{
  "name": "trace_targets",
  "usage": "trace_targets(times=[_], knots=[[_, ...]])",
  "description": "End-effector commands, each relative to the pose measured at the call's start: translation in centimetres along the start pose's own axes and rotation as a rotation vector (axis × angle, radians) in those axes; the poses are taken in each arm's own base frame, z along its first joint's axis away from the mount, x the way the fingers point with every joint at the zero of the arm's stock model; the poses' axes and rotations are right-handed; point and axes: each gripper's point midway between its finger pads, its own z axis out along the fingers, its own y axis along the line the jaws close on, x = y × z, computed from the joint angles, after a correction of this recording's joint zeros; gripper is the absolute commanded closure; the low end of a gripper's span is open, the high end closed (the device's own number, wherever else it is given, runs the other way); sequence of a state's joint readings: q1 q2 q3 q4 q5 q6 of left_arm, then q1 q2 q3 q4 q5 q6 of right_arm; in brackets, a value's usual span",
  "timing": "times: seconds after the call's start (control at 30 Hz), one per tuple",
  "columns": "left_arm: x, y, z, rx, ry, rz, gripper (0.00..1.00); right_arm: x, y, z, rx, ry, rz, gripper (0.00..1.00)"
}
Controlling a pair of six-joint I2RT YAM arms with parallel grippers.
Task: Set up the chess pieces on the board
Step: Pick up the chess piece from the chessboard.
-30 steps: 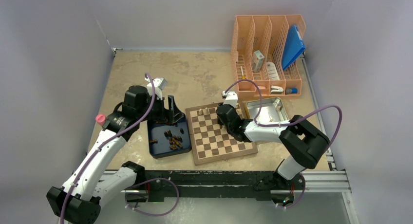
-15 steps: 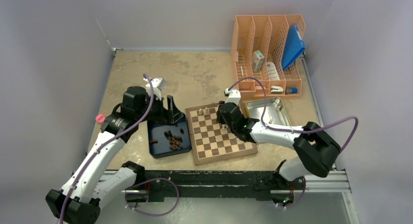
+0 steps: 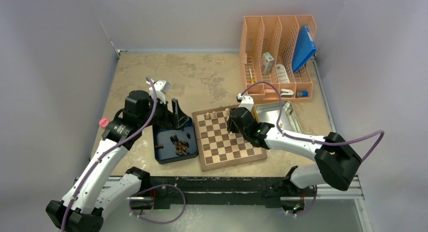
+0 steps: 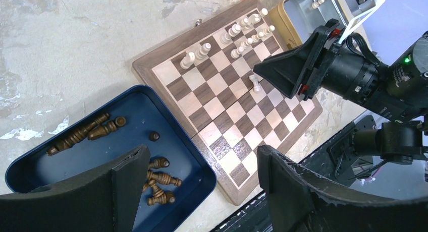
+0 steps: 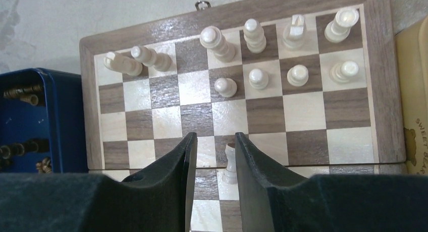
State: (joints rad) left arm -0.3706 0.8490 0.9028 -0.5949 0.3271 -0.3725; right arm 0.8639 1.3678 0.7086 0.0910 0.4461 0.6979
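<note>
The chessboard [image 3: 229, 141] lies in the middle of the table. Several pale pieces [image 5: 257, 78] stand on its two far rows, and two stand at the far left [image 5: 136, 60]. One pale piece [image 5: 230, 161] lies on its side mid-board, just inside my right finger [image 5: 252, 166]. It also shows in the left wrist view [image 4: 255, 83]. My right gripper [image 5: 215, 141] is low over the board, jaws narrowly apart, holding nothing. Dark pieces [image 4: 81, 133] lie in the blue tray [image 3: 164, 154]. My left gripper [image 4: 202, 159] hangs wide open above the tray, by the board's far left corner.
A metal tin [image 3: 277, 113] holding a few pale pieces sits right of the board. An orange file rack [image 3: 277, 55] with a blue folder stands at the back right. The black rail of the arm bases [image 3: 227, 184] runs along the near edge.
My right arm's elbow has swung out to the right while its gripper stayed over the board's far half. My left gripper has hardly moved.
</note>
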Motion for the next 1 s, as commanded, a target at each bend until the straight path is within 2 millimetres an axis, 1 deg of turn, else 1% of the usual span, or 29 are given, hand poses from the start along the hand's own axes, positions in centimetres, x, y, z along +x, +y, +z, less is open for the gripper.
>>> trace_targets(times=[0.0,0.2,0.33,0.47,0.6,0.7,0.83,0.97], knots=[[-1.1,-0.3,-0.1,0.018,-0.043,0.041,0.23,0.9,0.5,-0.1,-0.004,0.050,0.030,0.63],[-1.1,-0.4,-0.2,0.027,-0.051,0.048,0.23,1.9,0.3,0.8,0.007,0.070,0.024,0.64],[-1.2,-0.4,-0.3,0.022,-0.054,0.045,0.24,2.6,-0.5,1.2,0.042,0.078,0.019,0.64],[-1.2,-0.5,-0.2,0.027,-0.058,0.046,0.24,2.4,-1.2,1.4,0.077,0.065,0.009,0.65],[-1.2,-0.5,-0.1,0.032,-0.052,0.046,0.25,2.7,-0.7,1.2,0.039,0.079,-0.009,0.67],[-1.2,-0.5,-0.1,0.029,-0.052,0.040,0.25,3.1,-0.5,0.9,0.018,0.100,-0.028,0.67],[-1.2,-0.4,0.0,0.027,-0.054,0.038,0.25,4.1,-0.9,0.4,0.039,0.125,-0.054,0.65],[-1.2,-0.4,0.1,0.024,-0.053,0.031,0.26,5.0,-0.9,0.0,0.056,0.132,-0.052,0.66]])
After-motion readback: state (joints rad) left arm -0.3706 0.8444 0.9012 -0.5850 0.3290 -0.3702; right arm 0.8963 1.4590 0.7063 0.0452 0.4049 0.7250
